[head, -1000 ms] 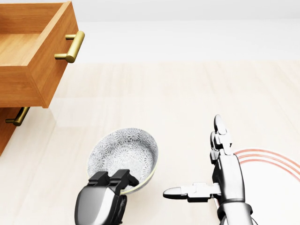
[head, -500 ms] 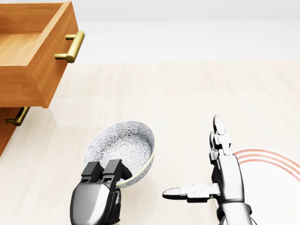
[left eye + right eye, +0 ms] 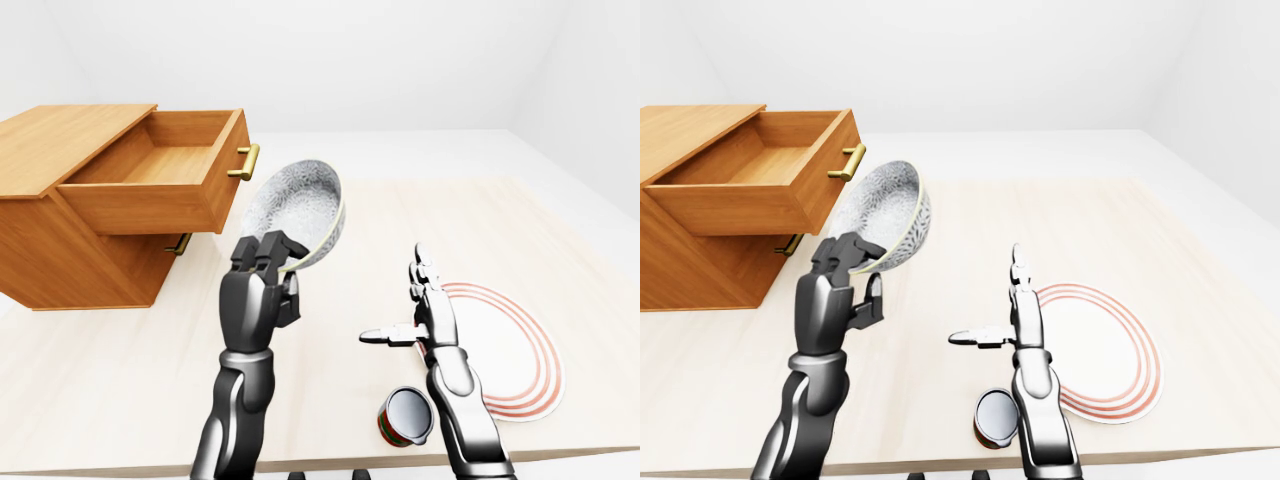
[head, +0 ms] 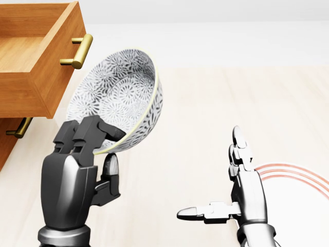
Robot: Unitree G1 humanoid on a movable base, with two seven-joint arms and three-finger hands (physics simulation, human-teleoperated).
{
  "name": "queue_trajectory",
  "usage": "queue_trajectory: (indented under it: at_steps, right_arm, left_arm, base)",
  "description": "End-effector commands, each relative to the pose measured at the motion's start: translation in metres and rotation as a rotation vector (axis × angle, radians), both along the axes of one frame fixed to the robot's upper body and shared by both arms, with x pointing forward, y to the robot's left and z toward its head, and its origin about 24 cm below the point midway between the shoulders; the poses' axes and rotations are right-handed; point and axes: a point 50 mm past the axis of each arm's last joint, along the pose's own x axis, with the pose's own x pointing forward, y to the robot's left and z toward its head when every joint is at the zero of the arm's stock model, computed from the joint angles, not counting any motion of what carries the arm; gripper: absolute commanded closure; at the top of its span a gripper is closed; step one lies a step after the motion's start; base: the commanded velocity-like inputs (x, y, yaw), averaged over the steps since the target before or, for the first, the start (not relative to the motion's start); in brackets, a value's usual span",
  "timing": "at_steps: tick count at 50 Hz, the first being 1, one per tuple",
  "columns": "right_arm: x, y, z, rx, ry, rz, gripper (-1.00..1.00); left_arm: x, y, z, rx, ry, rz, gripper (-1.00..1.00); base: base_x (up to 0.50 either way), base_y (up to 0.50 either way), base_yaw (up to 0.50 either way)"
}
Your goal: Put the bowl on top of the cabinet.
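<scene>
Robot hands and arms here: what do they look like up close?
Both are glossy silver-grey metal with black joints. The left robot hand has dark, blocky fingers on a rounded silver shell. The right robot hand has slim segmented silver fingers with rounded tips. No cables, markings or sleeves show.

Red-ringed white plate [image 3: 510, 350] near the surface's [image 3: 120, 370] right edge; open can [image 3: 405, 416] just beside it, at the bottom edge.

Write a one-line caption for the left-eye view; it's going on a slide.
Left robot hand lifts the patterned bowl by its rim beside the open-drawered cabinet; right robot hand open.
</scene>
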Motion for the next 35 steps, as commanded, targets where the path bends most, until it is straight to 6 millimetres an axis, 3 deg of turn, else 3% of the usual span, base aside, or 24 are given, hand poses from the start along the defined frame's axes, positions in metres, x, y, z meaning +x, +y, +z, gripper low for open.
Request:
queue_trajectory:
  at_steps: [1,17,18,25,35]
  right_arm:
    - [-0.001,0.002,0.0,-0.002,0.0,0.007,-1.0]
    - [-0.003,0.004,0.002,-0.005,-0.006,0.011,-1.0]
    - [-0.005,0.004,0.004,-0.004,-0.009,0.011,-1.0]
    - [-0.005,0.004,0.005,-0.004,-0.013,0.01,-1.0]
    - [-0.006,0.004,0.005,-0.005,-0.014,0.012,-1.0]
  left_arm:
    - [-0.015,0.002,0.069,0.009,-0.206,-0.082,1.0]
    - [-0.032,0.015,0.139,0.073,-0.345,-0.096,1.0]
    - [-0.035,0.017,0.152,0.094,-0.38,-0.095,1.0]
    - [-0.046,0.019,0.182,0.199,-0.51,-0.105,0.99]
    - [-0.062,0.04,0.232,0.358,-0.703,-0.057,0.99]
  base:
    - [0.0,0.0,0.0]
    - [0.0,0.0,0.0]
    - [0.0,0.0,0.0]
    - [0.0,0.0,0.0]
    - [0.0,0.0,0.0]
